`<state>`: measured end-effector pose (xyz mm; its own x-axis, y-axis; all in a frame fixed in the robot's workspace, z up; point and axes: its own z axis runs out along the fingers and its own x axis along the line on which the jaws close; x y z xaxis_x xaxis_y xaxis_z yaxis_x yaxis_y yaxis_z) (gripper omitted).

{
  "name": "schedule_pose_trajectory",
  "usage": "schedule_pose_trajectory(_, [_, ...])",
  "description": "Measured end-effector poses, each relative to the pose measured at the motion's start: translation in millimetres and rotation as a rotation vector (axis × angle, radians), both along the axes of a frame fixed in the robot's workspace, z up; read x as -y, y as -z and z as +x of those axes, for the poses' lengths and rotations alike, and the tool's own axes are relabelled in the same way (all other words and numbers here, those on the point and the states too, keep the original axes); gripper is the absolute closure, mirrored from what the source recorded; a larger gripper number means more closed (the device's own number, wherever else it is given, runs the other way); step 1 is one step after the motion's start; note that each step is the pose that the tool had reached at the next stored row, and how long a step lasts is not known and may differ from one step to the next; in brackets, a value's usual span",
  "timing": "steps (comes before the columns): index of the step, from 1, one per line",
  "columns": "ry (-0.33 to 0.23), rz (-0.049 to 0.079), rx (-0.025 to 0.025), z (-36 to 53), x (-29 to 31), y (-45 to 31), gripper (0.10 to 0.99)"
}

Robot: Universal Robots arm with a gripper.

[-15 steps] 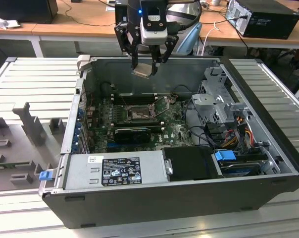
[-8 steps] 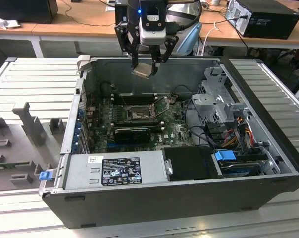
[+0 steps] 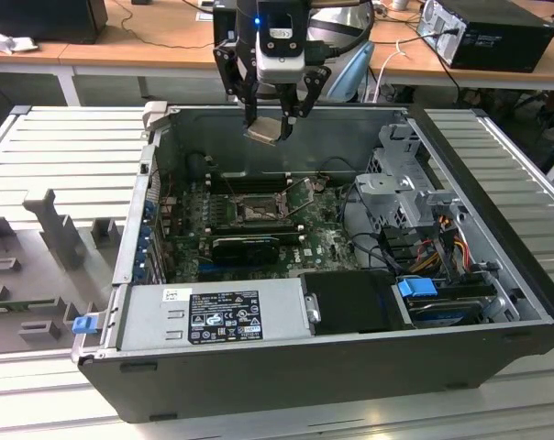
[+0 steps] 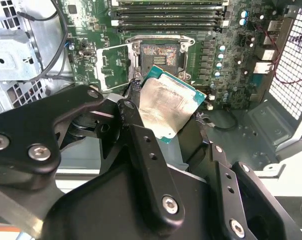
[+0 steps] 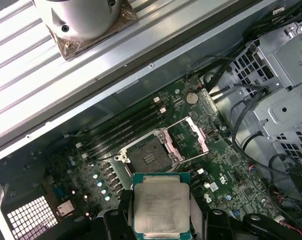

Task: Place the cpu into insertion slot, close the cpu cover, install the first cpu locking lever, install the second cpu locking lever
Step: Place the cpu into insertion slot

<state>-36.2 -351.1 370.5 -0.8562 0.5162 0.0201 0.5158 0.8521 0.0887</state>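
On the exterior view's left I see the grey ribbed metal table. On it sits the big black open computer box. Inside the box lies the green circuit board. Near the board's middle is the insertion slot, a small dark square with a silver rim, and it is uncovered. The cpu cover, a thin silver frame with a big hole in it, stands tipped up just beside the slot. My black hand hangs high over the back wall of the box, above the slot. It grips the cpu, a flat pale silver square, held tilted between its fingers. The cpu is up in the air, well apart from the slot. On the exterior view's right, inside the box, is a grey metal cage with holes.
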Motion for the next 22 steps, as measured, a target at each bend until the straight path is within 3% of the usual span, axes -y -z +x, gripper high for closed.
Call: schedule_pose_trajectory(22, [0.088, 0.000, 0.0000, 0.0, 0.0, 0.2, 0.545])
